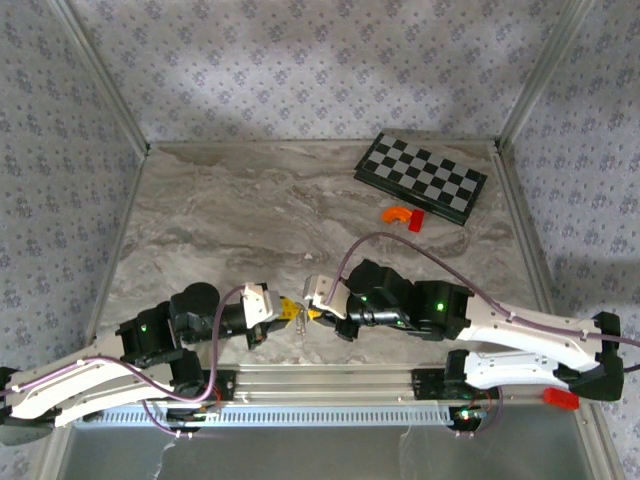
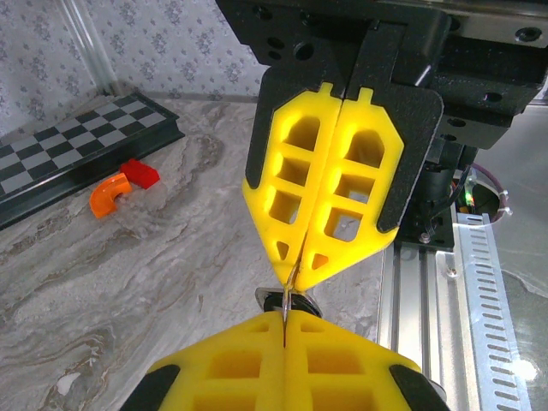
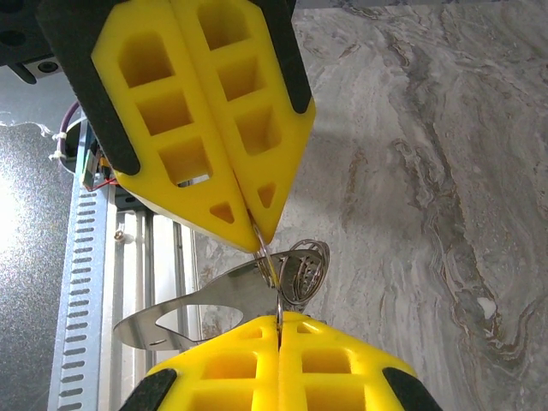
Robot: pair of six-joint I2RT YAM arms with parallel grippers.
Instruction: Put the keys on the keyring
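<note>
— Where is the keyring sitting right now?
— It is being held up between two sets of yellow fingertips. They are meeting nose to nose near the front middle of the marble-patterned table. The thin wire is running from one tip straight into the other.
— And the keys?
— In the left wrist view a small dark oval piece is showing just behind that wire, right at the tips. I am not managing to tell which fingers are carrying it.
— What are the grippers doing?
— The left gripper is clamping its jaws together on the keyring wire. The right gripper is pinching the same wire from the opposite side, with its jaws pressed tight.
— Is anything dangling there?
— A flat silvery tag with a cutout is sticking out beside the wire. A few small coiled rings are hanging next to it.
— And farther out?
— An orange curved piece and a red block are lying right against each other. They are sitting just beside a chessboard at the far right of the table, well apart from the grippers. An aluminium rail is running along the near edge under the arms.
</note>
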